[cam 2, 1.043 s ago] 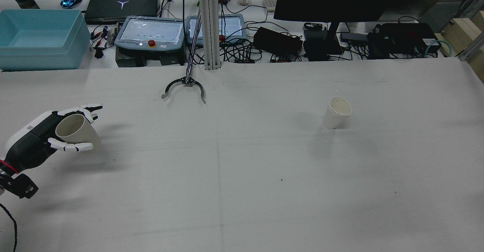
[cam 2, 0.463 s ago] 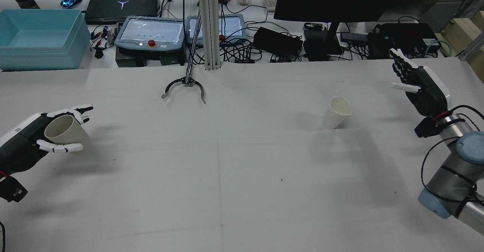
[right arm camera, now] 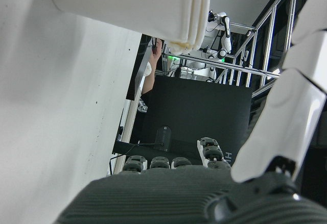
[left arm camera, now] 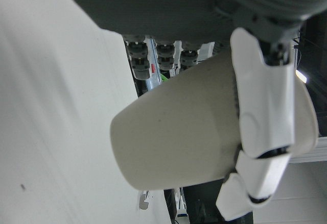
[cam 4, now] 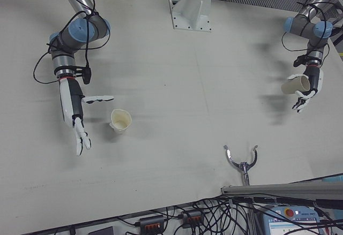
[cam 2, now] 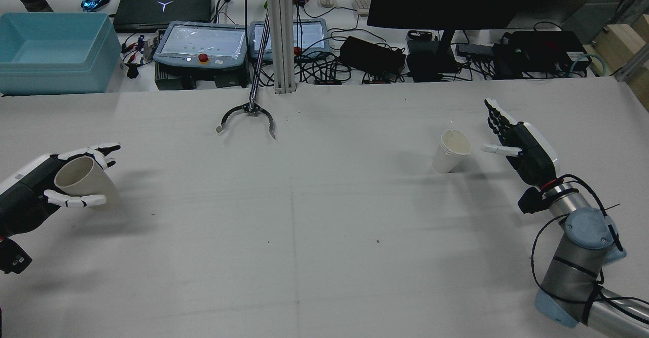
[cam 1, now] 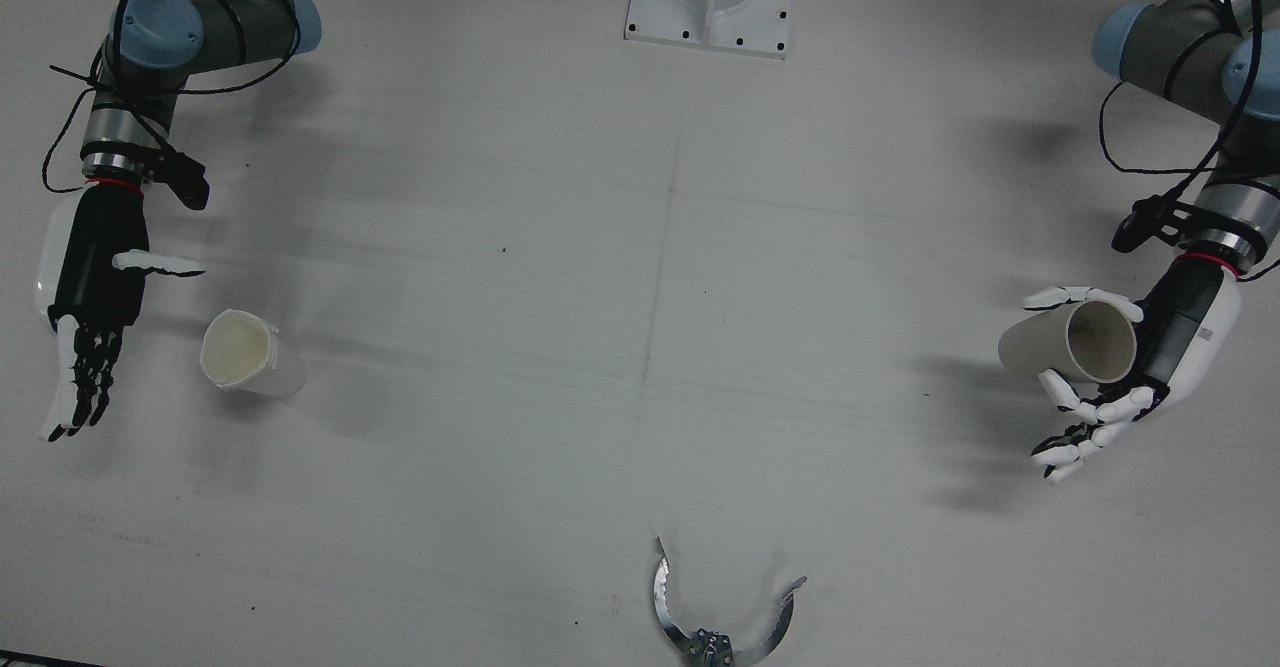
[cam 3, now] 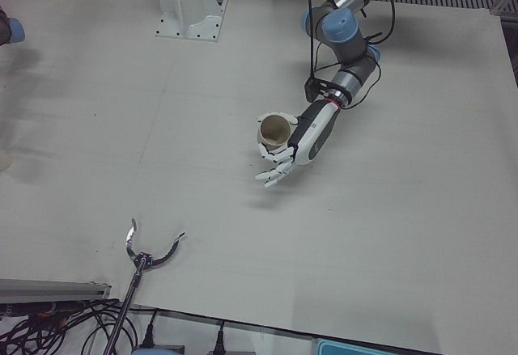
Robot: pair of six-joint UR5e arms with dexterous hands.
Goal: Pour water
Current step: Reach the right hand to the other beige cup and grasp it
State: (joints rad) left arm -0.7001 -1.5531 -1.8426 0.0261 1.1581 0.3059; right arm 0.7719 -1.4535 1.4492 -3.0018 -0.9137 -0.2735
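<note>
A beige paper cup (cam 2: 81,178) is held tilted above the table at the rear view's far left, my left hand (cam 2: 25,201) shut around it. The left hand view shows the same cup (left arm camera: 189,137) with a white finger (left arm camera: 263,101) across its rim end. A white cup (cam 2: 450,151) stands upright on the table at the right. My right hand (cam 2: 522,148) is open just to its right, fingers stretched out, not touching it. From the front view the white cup (cam 1: 245,355) sits beside the right hand (cam 1: 95,287), and the beige cup (cam 1: 1070,342) is in the left hand (cam 1: 1175,337).
A black grabber claw (cam 2: 247,115) on a rod lies at the table's far middle, in front of a metal post (cam 2: 281,34). Behind the far edge are a blue bin (cam 2: 50,49), teach pendants, cables and a monitor. A broad stretch of white table separates the two cups.
The right arm came into view from the right and swept left until the hand is beside the white cup. The left hand drifted further left with the beige cup.
</note>
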